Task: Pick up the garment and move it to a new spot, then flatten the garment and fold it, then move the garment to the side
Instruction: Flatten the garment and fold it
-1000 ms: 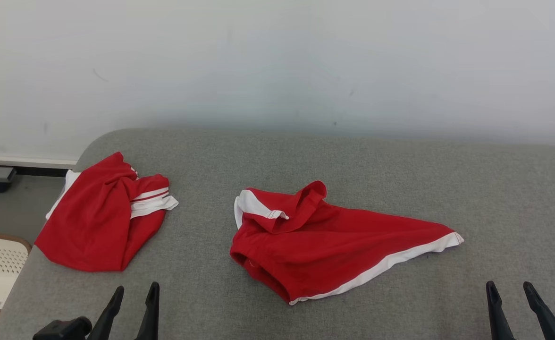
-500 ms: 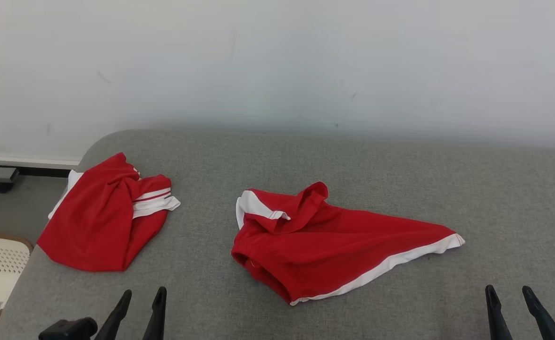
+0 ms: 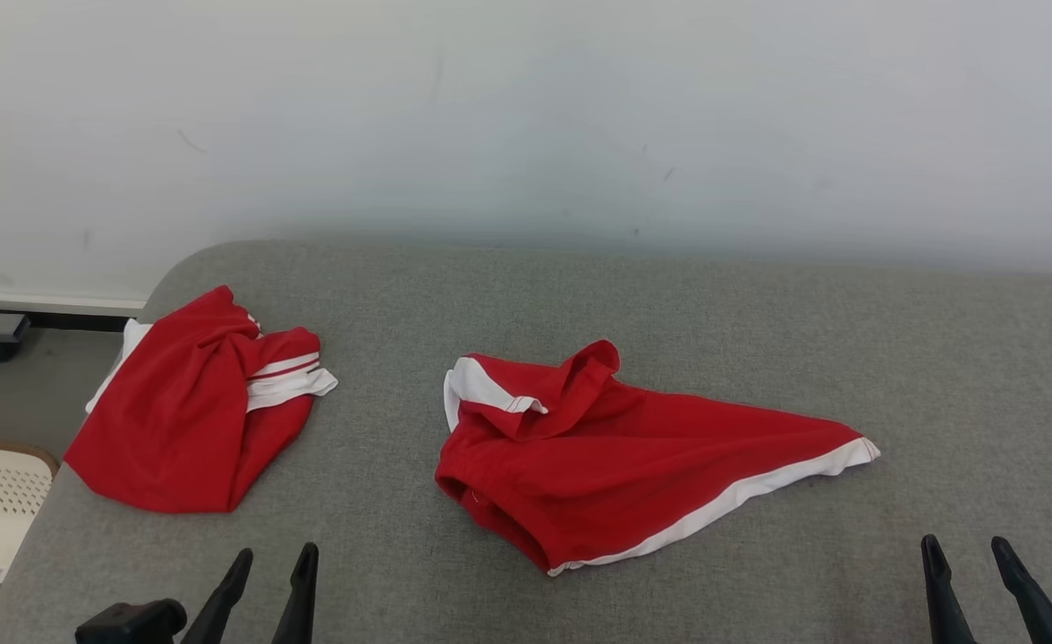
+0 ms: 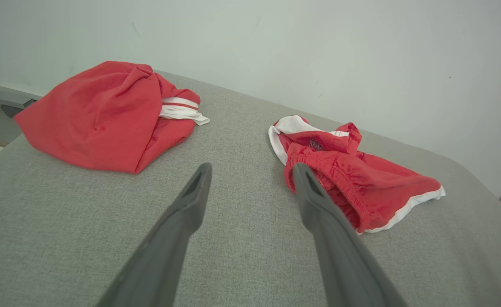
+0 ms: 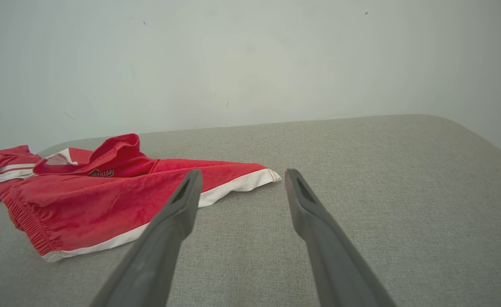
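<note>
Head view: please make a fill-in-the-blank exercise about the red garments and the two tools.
1. The grey surface holds ____ red garments.
2. The middle garment and the left garment both have ____ trim.
3. The left tool and the right tool have ____ jaws.
4. Both tools hold ____.
Missing words: two; white; open; nothing.

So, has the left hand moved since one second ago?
Yes, a little. The left hand has shifted to the right, toward the middle garment, which lies just where it did.
</note>
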You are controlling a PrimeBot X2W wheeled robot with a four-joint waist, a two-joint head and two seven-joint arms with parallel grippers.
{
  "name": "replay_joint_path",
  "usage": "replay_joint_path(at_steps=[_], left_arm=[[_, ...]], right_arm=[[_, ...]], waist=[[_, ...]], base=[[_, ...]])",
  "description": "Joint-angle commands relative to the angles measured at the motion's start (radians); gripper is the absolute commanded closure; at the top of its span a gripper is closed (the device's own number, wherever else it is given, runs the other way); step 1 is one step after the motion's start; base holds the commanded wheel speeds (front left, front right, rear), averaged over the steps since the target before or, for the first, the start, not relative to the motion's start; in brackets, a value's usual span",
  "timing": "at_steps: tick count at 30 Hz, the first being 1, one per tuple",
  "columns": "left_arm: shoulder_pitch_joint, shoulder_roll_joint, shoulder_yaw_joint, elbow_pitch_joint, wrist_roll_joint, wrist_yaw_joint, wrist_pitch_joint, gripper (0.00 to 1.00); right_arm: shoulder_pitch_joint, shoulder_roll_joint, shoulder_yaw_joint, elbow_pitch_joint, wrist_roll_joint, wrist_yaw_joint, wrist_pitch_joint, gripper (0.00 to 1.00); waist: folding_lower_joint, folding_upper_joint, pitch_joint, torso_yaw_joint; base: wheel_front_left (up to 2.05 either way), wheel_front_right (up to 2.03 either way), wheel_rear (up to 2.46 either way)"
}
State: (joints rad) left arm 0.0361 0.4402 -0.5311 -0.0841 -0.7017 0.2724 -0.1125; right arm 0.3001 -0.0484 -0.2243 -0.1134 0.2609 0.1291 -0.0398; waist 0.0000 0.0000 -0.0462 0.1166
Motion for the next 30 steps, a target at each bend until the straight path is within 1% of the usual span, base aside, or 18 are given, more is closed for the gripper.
replay_joint_path(at_steps=[1, 6, 13, 17, 22, 26, 30], left_arm=[[-0.011, 0.004, 0.002, -0.002, 0.002, -0.001, -0.002, 0.00], [-0.026, -0.006, -0.020, 0.004, -0.017, -0.010, 0.041, 0.00], [-0.069, -0.026, -0.075, 0.016, -0.044, -0.046, 0.133, 0.00], [-0.111, -0.057, -0.122, 0.041, -0.054, -0.086, 0.180, 0.00], [-0.168, -0.110, -0.193, 0.111, -0.039, -0.133, 0.223, 0.00], [-0.221, -0.155, -0.242, 0.181, -0.027, -0.168, 0.252, 0.00], [-0.279, -0.200, -0.270, 0.250, -0.017, -0.188, 0.261, 0.00]], right_arm=[[-0.012, -0.004, 0.000, -0.002, 0.010, 0.003, 0.001, 0.00], [-0.023, -0.004, 0.007, 0.011, 0.014, 0.003, 0.035, 0.00], [-0.092, -0.004, 0.038, -0.021, -0.064, 0.003, 0.187, 0.00], [-0.164, -0.004, 0.070, -0.014, -0.112, 0.003, 0.282, 0.00], [-0.248, -0.004, 0.074, 0.046, -0.128, 0.003, 0.386, 0.00], [-0.308, -0.004, 0.059, 0.109, -0.149, 0.003, 0.444, 0.00], [-0.375, -0.016, 0.043, 0.156, -0.156, 0.003, 0.467, 0.00]], waist=[[0.0000, 0.0000, 0.003, -0.001], [0.0000, 0.0000, 0.005, -0.003], [0.0000, 0.0000, 0.012, -0.017], [0.0000, 0.0000, 0.021, -0.026], [0.0000, 0.0000, 0.030, -0.022], [0.0000, 0.0000, 0.048, -0.017], [0.0000, 0.0000, 0.077, -0.014]], base=[[0.00, 0.00, 0.00], [0.00, 0.00, 0.00], [0.00, 0.00, 0.00], [0.00, 0.00, 0.00], [0.00, 0.00, 0.00], [0.00, 0.00, 0.00], [0.00, 0.00, 0.00]])
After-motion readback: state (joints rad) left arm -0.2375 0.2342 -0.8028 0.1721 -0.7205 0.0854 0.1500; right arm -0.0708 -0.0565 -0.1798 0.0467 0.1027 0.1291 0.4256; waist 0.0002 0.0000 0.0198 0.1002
